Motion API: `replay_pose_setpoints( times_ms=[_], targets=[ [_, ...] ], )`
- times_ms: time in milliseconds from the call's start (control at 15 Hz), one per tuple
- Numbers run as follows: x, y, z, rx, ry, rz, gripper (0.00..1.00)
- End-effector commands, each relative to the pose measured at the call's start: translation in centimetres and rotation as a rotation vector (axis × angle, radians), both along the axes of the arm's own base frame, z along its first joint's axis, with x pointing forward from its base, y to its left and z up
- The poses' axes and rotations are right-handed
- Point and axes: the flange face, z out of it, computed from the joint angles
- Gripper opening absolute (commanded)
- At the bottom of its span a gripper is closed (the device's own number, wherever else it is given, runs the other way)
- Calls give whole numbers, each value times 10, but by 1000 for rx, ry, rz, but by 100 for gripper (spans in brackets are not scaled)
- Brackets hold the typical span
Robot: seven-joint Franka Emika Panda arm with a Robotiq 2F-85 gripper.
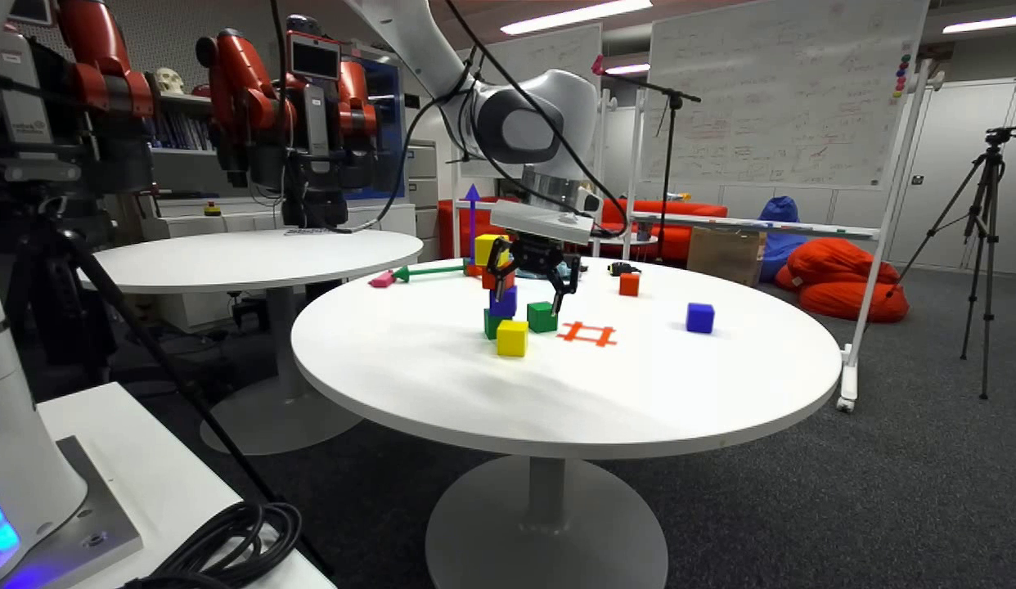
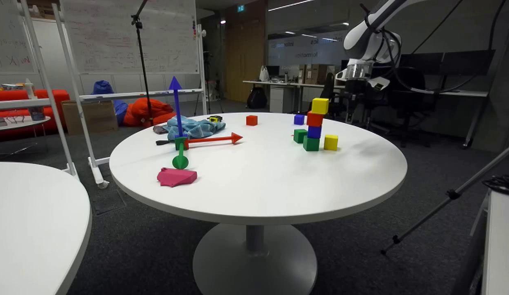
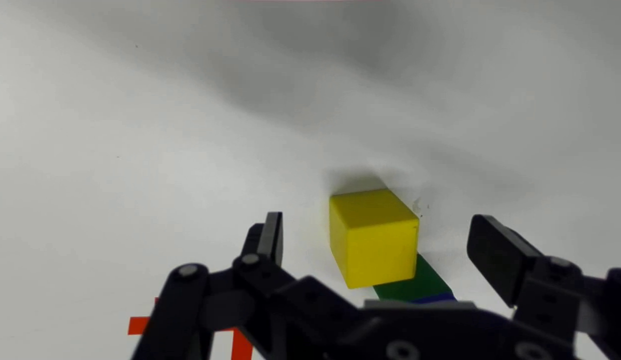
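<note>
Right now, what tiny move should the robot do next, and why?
Perhaps the gripper should ease down slowly toward the loose yellow block, fingers open: it hangs higher than the block, and in the wrist view the block shows between the spread fingers, a gap each side. Slowly, because the block tower stands close to that block.

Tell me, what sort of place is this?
Most likely a robotics research lab: a white robot arm reaches over a round table, a red robot with a screen stands in the background, and a whiteboard bears handwriting.
</note>
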Motion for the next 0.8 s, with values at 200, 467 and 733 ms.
replay_pose_setpoints(
  times_ms=[200, 467, 733],
  targets=[
    [5, 11, 0, 144, -73, -22, 100],
    [6, 15, 1, 172, -86, -34, 100],
    [6, 15, 1, 172, -87, -34, 100]
  ],
)
